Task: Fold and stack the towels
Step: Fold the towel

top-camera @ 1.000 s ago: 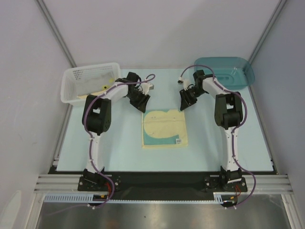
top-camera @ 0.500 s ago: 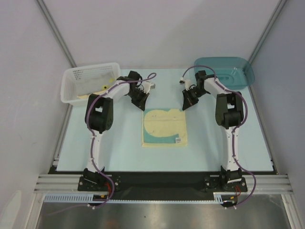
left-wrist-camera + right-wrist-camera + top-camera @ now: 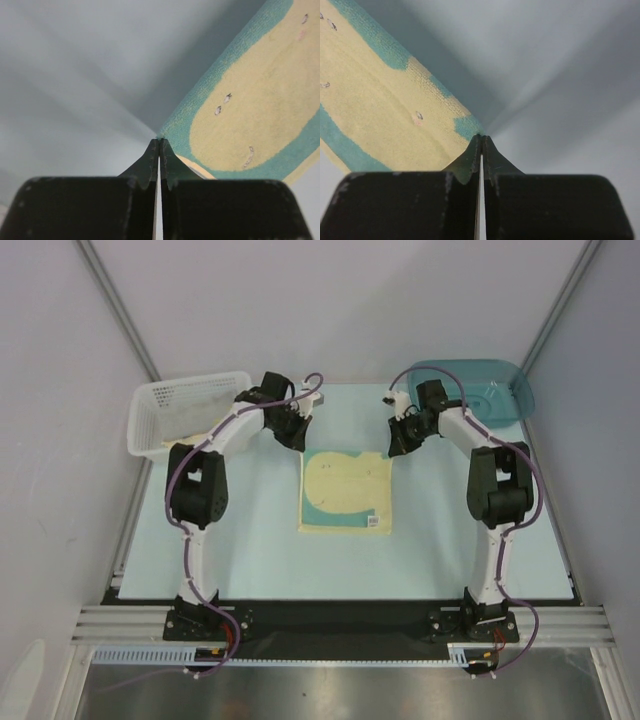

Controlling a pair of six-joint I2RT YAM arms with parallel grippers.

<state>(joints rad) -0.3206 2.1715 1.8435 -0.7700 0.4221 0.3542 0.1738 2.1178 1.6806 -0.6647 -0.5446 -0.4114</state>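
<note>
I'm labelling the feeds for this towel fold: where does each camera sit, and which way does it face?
Top external: above and behind the robot, looking down on the table, the towel, and left arm and right arm whole.
Left wrist: on the left arm, facing along its shut left gripper to one towel corner.
Right wrist: likewise, right gripper pinching another corner.
Shared: both wrist views show that teal-and-yellow towel.
</note>
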